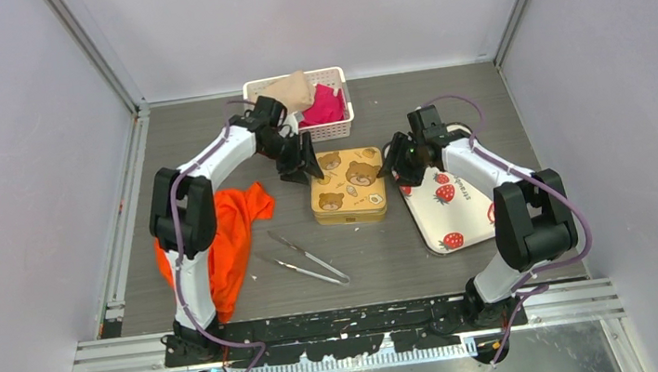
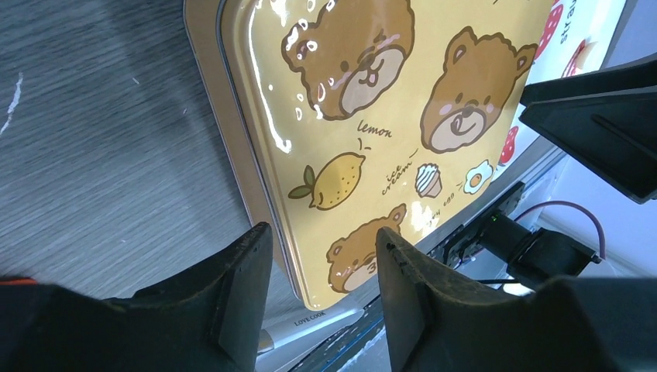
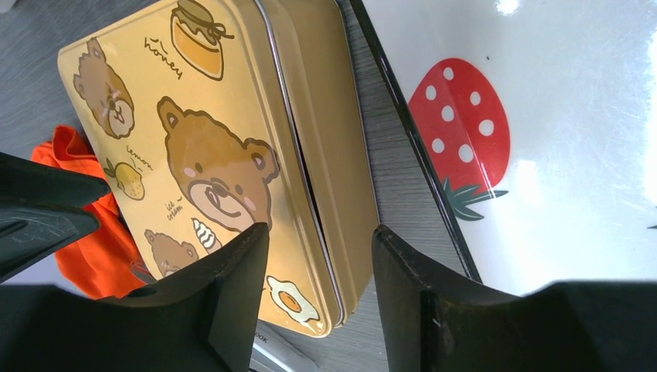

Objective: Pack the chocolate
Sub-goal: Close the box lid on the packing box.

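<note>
- My left hand [image 1: 303,159] hangs spread above the left edge of the gold bear tin [image 1: 348,184], pinching nothing.
- My right hand [image 1: 398,164] is spread too, empty, over the tin's right edge, just beside the strawberry tray [image 1: 436,216].
- The tin's lid is on; I cannot see the chocolate in any view.
- Tweezers [image 1: 301,259] lie on the bench [image 1: 381,264] nearer me, and an orange cloth [image 1: 233,234] lies to the left.

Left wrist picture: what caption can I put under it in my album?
Open left gripper poised at the edge of the closed bear tin, strawberry tray beyond.
</note>
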You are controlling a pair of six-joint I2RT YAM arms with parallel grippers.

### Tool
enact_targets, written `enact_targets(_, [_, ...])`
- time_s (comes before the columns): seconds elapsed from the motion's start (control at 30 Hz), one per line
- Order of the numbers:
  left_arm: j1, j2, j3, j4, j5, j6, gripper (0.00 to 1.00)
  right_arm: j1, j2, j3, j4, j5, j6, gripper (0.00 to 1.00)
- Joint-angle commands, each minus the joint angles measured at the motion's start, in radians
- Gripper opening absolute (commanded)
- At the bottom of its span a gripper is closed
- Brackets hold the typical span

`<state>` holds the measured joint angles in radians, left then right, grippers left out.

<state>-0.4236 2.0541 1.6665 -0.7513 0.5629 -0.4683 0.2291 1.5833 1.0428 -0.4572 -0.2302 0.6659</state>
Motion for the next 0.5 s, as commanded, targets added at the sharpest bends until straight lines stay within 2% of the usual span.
enact_targets(0.0, [-0.003,0.009,0.000,0.030,0.048,-0.005,0.52,0.000,-0.016,0.000,0.037,-0.019,0.020,0.58])
enact_targets(0.47, [-0.020,0.025,0.001,0.056,0.122,-0.018,0.49,0.000,0.009,0.006,0.084,-0.074,0.051,0.60])
